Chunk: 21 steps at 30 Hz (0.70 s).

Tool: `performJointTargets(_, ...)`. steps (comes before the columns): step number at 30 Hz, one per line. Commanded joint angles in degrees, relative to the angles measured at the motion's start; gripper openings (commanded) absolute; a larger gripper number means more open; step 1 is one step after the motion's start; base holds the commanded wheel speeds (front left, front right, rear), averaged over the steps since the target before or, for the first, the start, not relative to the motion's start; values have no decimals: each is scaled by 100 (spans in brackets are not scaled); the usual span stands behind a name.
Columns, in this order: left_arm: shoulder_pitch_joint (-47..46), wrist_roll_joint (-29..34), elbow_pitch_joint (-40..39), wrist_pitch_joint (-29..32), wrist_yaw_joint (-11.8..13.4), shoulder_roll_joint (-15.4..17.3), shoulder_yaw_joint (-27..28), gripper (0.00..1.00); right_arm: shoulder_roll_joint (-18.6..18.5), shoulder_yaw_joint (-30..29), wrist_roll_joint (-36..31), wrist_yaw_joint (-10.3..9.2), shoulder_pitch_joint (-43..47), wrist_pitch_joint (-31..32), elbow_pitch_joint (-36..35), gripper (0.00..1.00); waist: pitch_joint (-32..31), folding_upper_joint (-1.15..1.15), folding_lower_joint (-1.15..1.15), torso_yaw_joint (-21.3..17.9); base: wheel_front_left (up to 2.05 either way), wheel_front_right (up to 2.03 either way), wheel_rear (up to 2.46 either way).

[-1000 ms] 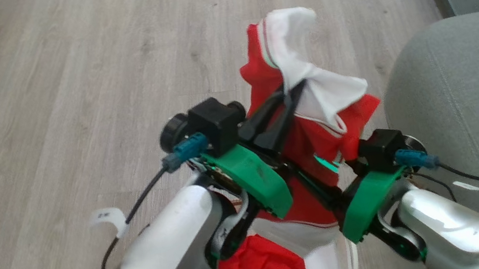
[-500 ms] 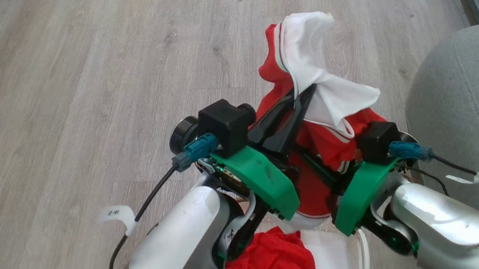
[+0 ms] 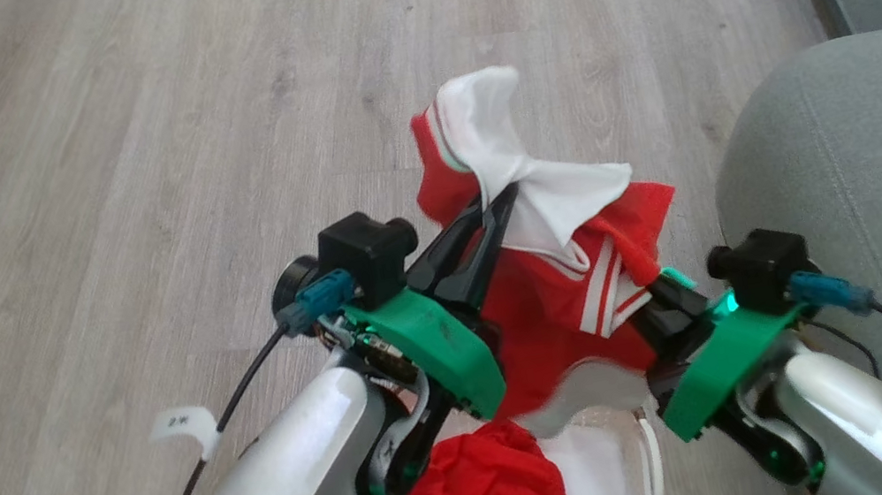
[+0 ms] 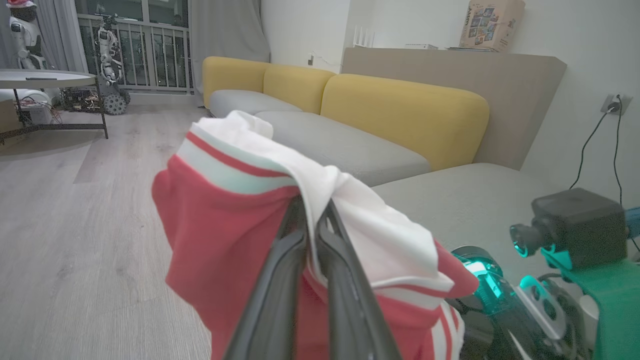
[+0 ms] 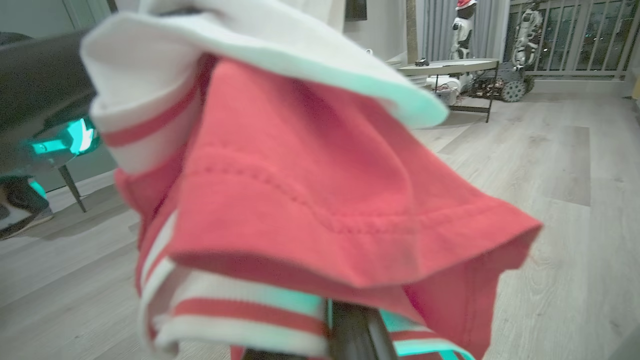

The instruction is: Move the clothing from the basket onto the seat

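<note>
The clothing point(image 3: 557, 300), a red garment with white panels and striped trim, hangs in the air between both grippers. My left gripper point(image 3: 493, 212) is shut on its upper white-and-red fold, seen close in the left wrist view point(image 4: 314, 220). My right gripper point(image 3: 652, 286) is shut on its lower striped hem; in the right wrist view the cloth point(image 5: 310, 190) drapes over its fingers point(image 5: 356, 327). More red clothing point(image 3: 477, 492) lies in the basket point(image 3: 653, 463) at the bottom edge, partly hidden by my left arm. The grey-green seat point(image 3: 848, 161) is at the right.
Pale wood floor point(image 3: 121, 157) stretches to the left and ahead. A yellow-backed sofa point(image 4: 400, 110) with grey cushions runs beyond the seat. A round table point(image 5: 450, 67) stands farther off in the room.
My right gripper has shut on the garment's lower hem and moved right, spreading the cloth. The left gripper keeps its grip. The head camera has shifted a little.
</note>
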Motion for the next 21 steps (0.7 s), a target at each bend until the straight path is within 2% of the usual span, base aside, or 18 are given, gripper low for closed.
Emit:
performJointTargets(1,-208,-67,-159,-63,45,116,307,0,-63,-118,-74,-1,-23,-37,-268,0,-14,0,0,-49,0,0,0)
performJointTargets(5,-88,-102,-189,-95,91,149,309,0,-110,-434,-164,-1,158,-37,-481,0,-27,0,0,-164,0,0,0)
performJointTargets(6,-61,-110,-198,-100,98,150,302,10,-116,-528,-186,-1,198,-37,-530,0,-29,0,0,-191,0,0,0)
performJointTargets(7,-35,-118,-207,-107,110,151,300,38,-117,-628,-212,-1,235,-37,-585,0,-29,0,0,-221,0,0,0)
performJointTargets(8,-8,-129,-212,-114,123,152,301,79,-117,-719,-241,-1,272,-37,-638,0,-28,0,0,-257,0,0,0)
performJointTargets(9,16,-140,-218,-122,134,149,300,100,-120,-803,-268,-1,310,-37,-692,0,-28,0,0,-288,0,0,0)
performJointTargets(16,97,-129,-279,-232,184,146,288,100,-218,-1208,-433,-1,445,-37,-1028,0,2,0,0,-620,0,0,0)
performJointTargets(21,173,-130,-257,-329,197,153,277,100,-344,-1450,-521,-1,456,-37,-1332,0,25,0,0,-997,0,0,0)
